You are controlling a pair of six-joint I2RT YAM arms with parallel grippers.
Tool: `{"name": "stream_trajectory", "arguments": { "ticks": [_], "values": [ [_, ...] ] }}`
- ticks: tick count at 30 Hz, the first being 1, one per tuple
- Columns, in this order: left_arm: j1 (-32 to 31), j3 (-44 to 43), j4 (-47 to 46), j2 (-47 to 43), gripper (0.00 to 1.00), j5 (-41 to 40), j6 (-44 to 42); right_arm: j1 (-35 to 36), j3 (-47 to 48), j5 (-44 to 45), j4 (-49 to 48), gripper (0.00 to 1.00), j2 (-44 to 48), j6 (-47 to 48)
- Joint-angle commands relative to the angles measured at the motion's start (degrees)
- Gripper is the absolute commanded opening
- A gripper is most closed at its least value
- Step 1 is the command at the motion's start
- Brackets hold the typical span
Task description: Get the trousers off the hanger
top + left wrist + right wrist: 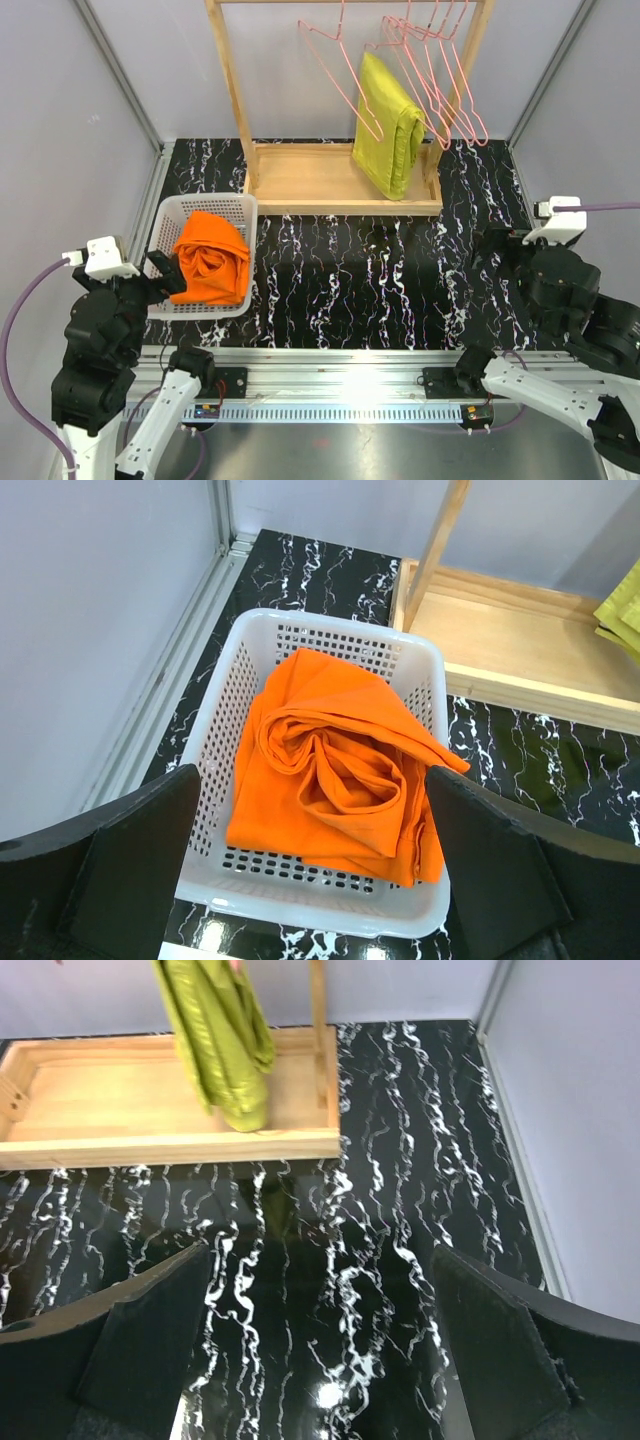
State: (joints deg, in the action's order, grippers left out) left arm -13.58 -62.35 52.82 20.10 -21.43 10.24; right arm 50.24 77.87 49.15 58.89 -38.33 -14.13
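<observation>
The orange trousers (211, 258) lie crumpled in the white basket (198, 207) at the left, off any hanger; they also fill the basket in the left wrist view (340, 765). An empty pink-red wire hanger (338, 75) hangs on the wooden rack's rail, with several more like it (440, 70) to its right. My left gripper (168, 276) is open and empty, at the basket's near left edge (315, 905). My right gripper (320, 1360) is open and empty, over the bare black marble table at the right.
A yellow-green garment (388, 125) hangs on one hanger over the wooden rack's base tray (300, 180); it also shows in the right wrist view (215, 1035). Grey walls with metal rails (150, 200) close in both sides.
</observation>
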Motion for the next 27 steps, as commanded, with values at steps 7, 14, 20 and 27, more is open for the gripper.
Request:
{"name": "stream_trajectory", "arguments": {
  "ticks": [7, 14, 20, 27],
  "values": [
    [-0.21, 0.73, -4.38, -1.64, 0.99, -2.39, -0.92, 0.03, -0.96, 3.41, 4.22, 0.99, 3.61, -3.62],
    [-0.21, 1.35, -5.09, -2.26, 0.99, -1.25, -0.57, -0.05, -2.54, 4.29, 2.54, 0.99, 4.4, -3.18],
    [-0.21, 0.3, -5.09, -2.69, 0.99, -1.68, -1.45, -0.05, -3.95, 4.29, 0.26, 0.99, 4.84, -2.39],
    [-0.21, 0.47, -5.44, -2.52, 0.99, -1.6, -1.63, -0.05, -3.33, 4.29, 1.04, 1.0, 3.96, -3.01]
  ]
}}
